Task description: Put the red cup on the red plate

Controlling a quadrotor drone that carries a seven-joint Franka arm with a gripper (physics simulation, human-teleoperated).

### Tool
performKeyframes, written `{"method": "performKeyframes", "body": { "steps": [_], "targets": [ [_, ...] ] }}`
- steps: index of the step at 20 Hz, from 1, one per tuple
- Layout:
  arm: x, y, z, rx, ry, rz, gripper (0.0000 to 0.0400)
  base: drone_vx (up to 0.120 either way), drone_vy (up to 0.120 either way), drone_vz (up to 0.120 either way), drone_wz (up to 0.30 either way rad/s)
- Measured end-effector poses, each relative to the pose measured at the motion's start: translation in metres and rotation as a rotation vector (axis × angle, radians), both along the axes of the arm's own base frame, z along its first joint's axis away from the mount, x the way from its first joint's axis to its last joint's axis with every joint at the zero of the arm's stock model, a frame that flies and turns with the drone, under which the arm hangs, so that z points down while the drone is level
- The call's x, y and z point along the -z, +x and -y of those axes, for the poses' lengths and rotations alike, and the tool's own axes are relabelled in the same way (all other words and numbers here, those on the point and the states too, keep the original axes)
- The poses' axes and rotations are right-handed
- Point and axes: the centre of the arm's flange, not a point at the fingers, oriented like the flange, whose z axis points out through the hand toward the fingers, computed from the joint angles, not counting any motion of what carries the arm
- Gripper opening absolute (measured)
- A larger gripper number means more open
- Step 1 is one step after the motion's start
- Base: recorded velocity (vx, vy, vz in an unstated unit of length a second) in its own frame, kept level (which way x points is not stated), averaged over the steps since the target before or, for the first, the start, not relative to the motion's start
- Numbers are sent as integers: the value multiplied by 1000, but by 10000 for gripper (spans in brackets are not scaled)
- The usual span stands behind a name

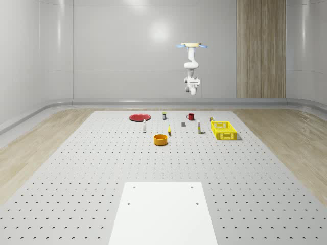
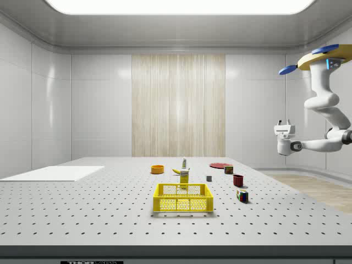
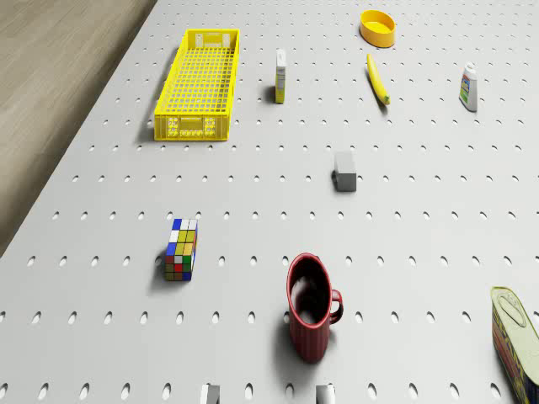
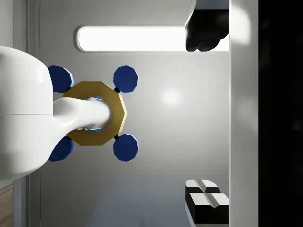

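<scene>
The red cup (image 1: 190,117) stands upright on the perforated table's far part, with its handle showing in the drone view (image 3: 310,307). The red plate (image 1: 139,117) lies flat to the whole-scene view's left of the cup, well apart from it; in the side view the plate (image 2: 220,165) is behind the cup (image 2: 238,180). The drone (image 1: 191,46) hovers high up beyond the table's far edge, well past the cup. My gripper (image 2: 284,123) hangs far above the table and points upward at the ceiling. In the wrist view the gripper (image 4: 207,118) is open and holds nothing.
A yellow basket (image 1: 224,130), an orange bowl (image 1: 161,139), a banana (image 3: 378,79), a grey block (image 3: 344,171), a colour cube (image 3: 181,249), a can (image 3: 515,337) and small bottles stand around the cup. A white sheet (image 1: 163,214) lies at the near edge.
</scene>
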Motion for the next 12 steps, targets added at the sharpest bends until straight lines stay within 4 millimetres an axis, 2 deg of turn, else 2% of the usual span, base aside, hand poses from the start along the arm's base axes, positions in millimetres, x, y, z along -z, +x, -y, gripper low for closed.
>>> {"method": "performKeyframes", "body": {
  "steps": [6,9,12],
  "targets": [
    [-43,-4,0,0,0,5,400,0,-7,0,0],
    [-61,-3,0,0,0,7,400,0,-120,0,0],
    [-75,-1,0,0,0,9,400,107,-120,0,0]
  ]
}}
